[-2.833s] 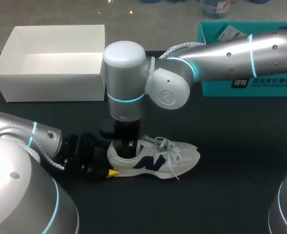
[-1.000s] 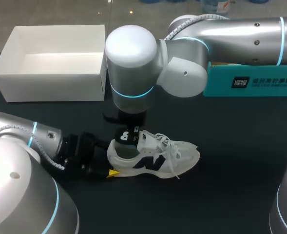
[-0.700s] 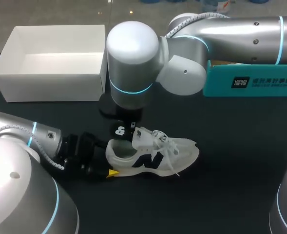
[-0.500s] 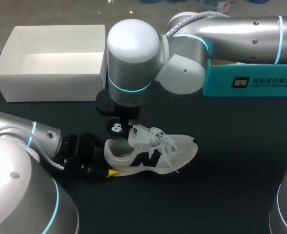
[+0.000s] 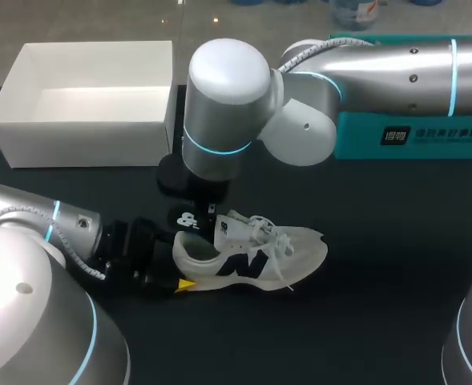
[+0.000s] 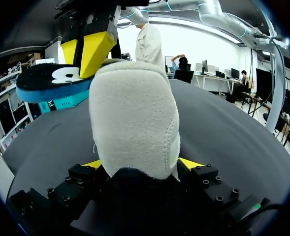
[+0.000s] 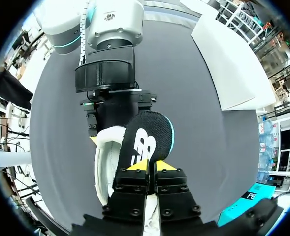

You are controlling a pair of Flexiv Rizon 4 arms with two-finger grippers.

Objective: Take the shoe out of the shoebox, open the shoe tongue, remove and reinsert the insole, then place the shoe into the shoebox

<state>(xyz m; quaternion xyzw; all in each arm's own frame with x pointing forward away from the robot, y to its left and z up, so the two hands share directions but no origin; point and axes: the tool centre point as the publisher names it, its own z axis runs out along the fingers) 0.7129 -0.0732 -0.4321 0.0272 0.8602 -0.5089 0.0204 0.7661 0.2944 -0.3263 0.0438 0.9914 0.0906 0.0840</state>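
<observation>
The white sneaker (image 5: 252, 261) lies on its sole on the black table (image 5: 380, 313), with its toe pointing away from the left gripper (image 6: 141, 166). That gripper comes in low behind the heel. Its two yellow fingertips sit one on each side of the padded heel and press against it, so the heel is clamped between them.

Just above the heel, a little to one side of the left fingers, hangs the insole (image 7: 147, 140). It is black on top with a white logo and a blue edge. The right gripper (image 7: 149, 169) has risen over the shoe's opening with its fingers drawn narrow, pinching the insole between the two yellow tips. The insole's rounded heel end sticks out ahead of those fingertips, over the sneaker's collar. I can't make out whether the front of the insole sits inside the shoe, because the gripper body hides it. The tongue stands lifted, and the laces lie loose beyond it.

The open white shoebox (image 5: 83, 132) stands ahead of the right fingers and off to one side, well apart from the shoe. A teal box (image 5: 428, 140) sits behind the right arm.
</observation>
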